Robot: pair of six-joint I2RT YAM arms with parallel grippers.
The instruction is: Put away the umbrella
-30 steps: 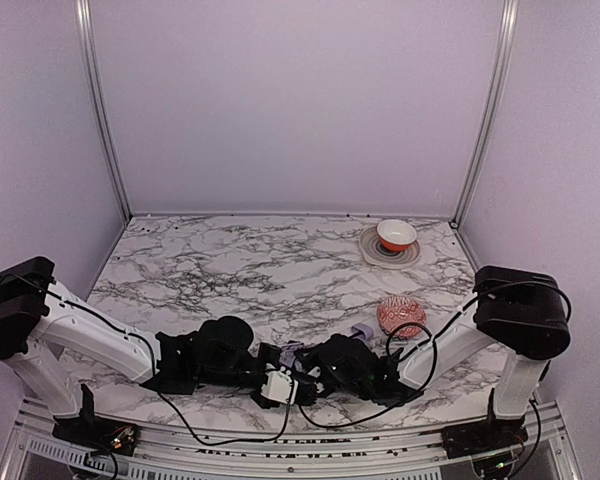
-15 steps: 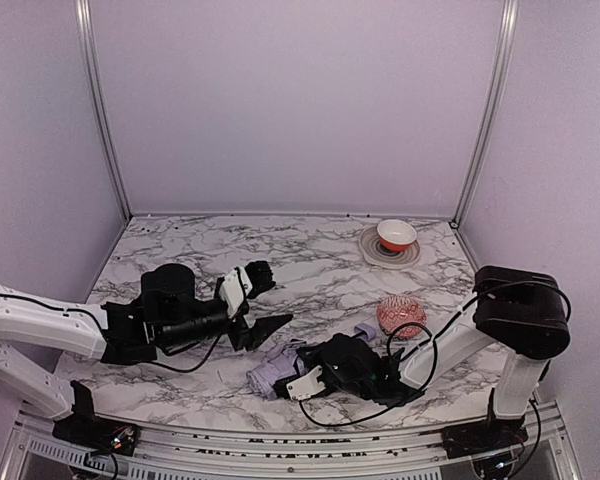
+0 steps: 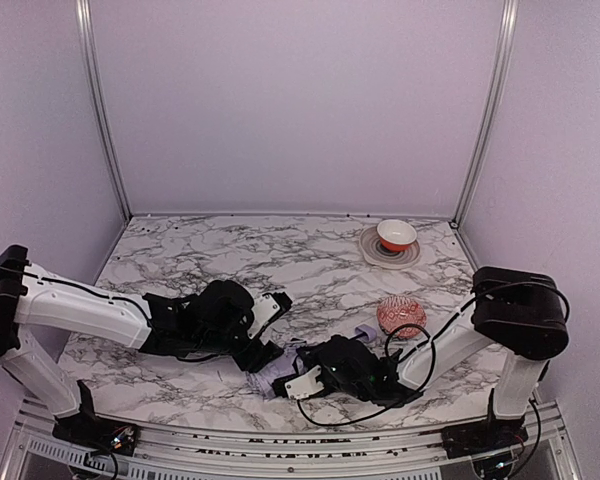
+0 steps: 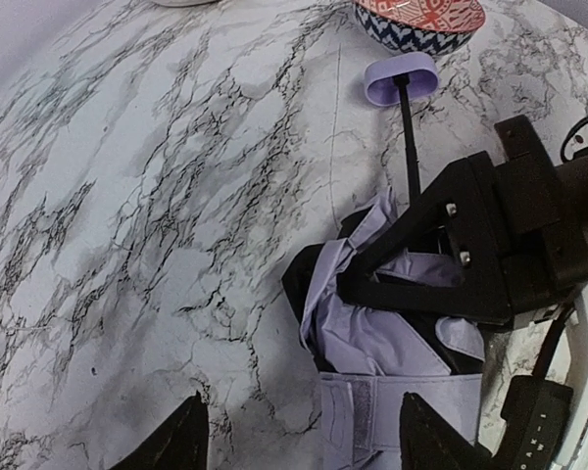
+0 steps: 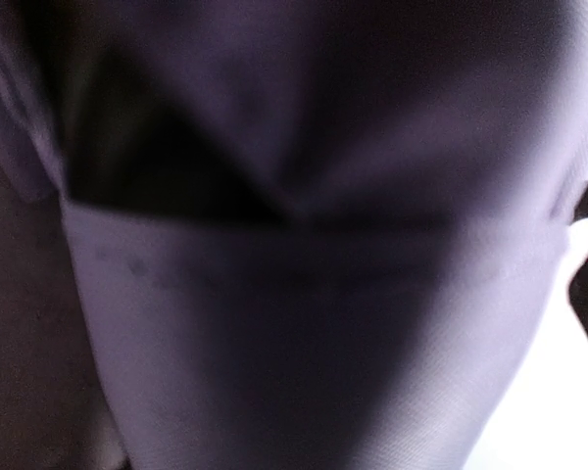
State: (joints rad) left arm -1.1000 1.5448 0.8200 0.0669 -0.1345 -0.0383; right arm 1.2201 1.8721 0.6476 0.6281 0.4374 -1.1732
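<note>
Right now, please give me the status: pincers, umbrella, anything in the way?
Left pincer open, over the umbrella. Right pincer shut on its bunched canopy. Red bowl close beside the handle.

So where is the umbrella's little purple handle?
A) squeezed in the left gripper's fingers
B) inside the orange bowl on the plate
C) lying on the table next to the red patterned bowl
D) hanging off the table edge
C: the lavender handle of the umbrella lies on the table just beside the red patterned bowl, and nothing is gripping it.
</note>
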